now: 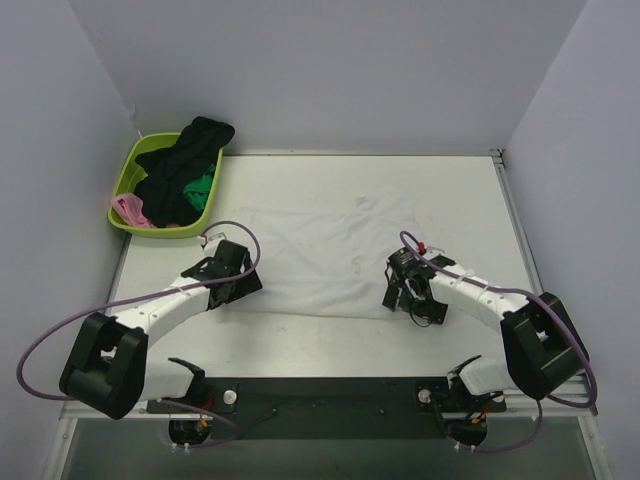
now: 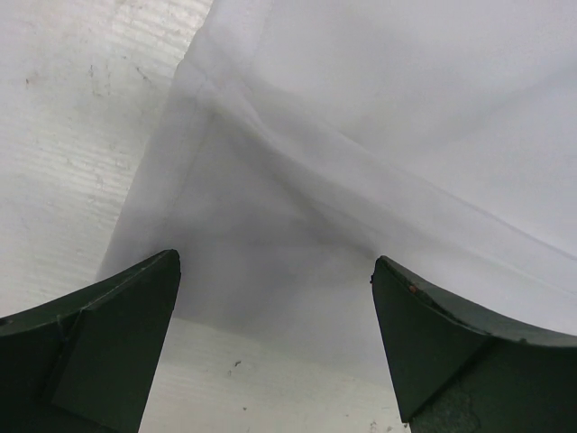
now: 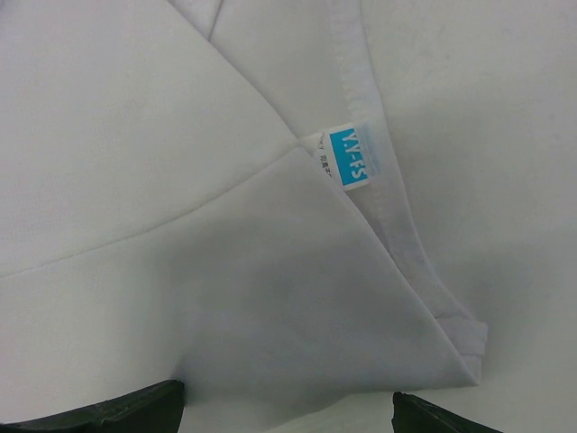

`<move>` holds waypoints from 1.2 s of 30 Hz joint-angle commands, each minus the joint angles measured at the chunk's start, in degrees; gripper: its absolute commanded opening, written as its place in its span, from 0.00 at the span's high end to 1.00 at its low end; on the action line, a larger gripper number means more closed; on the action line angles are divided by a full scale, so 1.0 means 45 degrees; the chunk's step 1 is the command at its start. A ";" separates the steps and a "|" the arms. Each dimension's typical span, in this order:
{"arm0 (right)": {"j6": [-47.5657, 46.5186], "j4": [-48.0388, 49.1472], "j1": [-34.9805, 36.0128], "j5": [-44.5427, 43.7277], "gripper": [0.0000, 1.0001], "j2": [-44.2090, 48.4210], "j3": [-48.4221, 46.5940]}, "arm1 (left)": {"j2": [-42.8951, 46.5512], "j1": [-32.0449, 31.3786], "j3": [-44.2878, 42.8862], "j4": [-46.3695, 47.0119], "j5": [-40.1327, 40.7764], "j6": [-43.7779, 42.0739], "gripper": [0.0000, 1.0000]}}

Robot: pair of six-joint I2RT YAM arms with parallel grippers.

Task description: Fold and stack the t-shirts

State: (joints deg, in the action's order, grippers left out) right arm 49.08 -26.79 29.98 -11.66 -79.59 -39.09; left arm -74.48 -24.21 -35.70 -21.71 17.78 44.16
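A blue tag [image 3: 352, 155] on the white shirt [image 1: 320, 260] reads roughly "V.V-fs". The shirt lies spread mid-table. The left gripper [image 2: 275, 262] and right gripper [image 3: 288, 397] are wide apart over its side edges, holding nothing.

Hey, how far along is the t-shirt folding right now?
Done: the white t-shirt lies spread on the table, one edge turned over near its label. In hand: nothing; the left gripper and right gripper hover open over its side edges. Left: finishing its folds, then the black garment, green garment and pink garment in the basket. No stack yet.
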 commanded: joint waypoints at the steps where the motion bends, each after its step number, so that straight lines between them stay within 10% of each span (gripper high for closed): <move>1: 0.1162 -0.1956 0.0837 -0.0592 0.01 0.1004 0.0581 | 0.1507 -0.0011 0.0686 -0.0564 -0.0494 0.0594 0.02; 13: 0.2358 -0.4106 0.3221 -0.3109 0.01 0.4110 -0.1289 | 0.5555 -0.0245 -0.0031 -0.2537 -0.1548 0.0929 0.02; 36: -0.1141 0.3783 0.3124 -0.1316 0.00 0.1790 -0.0611 | 0.0106 -0.0988 -0.1168 0.1017 -0.2018 0.0440 0.02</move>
State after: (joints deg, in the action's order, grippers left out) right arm 45.21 -14.20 44.14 -18.22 -70.02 -43.24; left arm -72.62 -28.40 -38.70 -21.54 8.54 47.11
